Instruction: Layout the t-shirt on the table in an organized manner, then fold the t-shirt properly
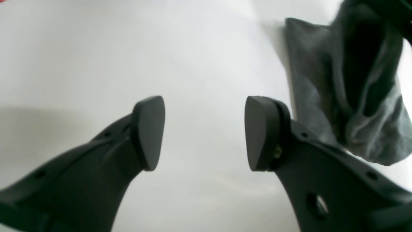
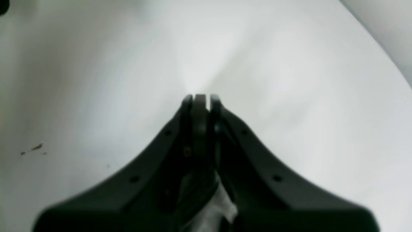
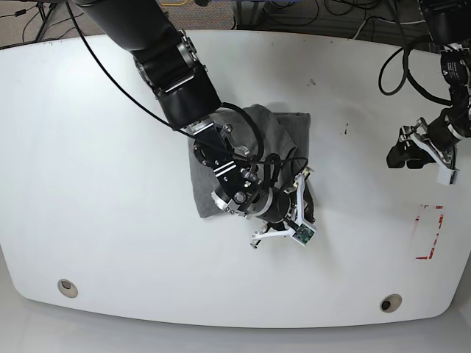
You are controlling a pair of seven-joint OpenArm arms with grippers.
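T-shirt (image 3: 283, 129) bunched, mostly hidden under arm (image 3: 173, 70); left fingers (image 1: 204, 132) wide, empty; right fingers (image 2: 201, 100) closed on the cloth.

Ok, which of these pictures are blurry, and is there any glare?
Left wrist view: soft all over, the t-shirt smeared, the open left gripper sharpest. Right wrist view: hazy, with a bright patch on the table beyond the shut right gripper. Base view: sharp, evenly lit, faint shadows.

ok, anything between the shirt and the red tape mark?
Nothing. In the base view, the stretch from the shirt to the tape mark is bare table.
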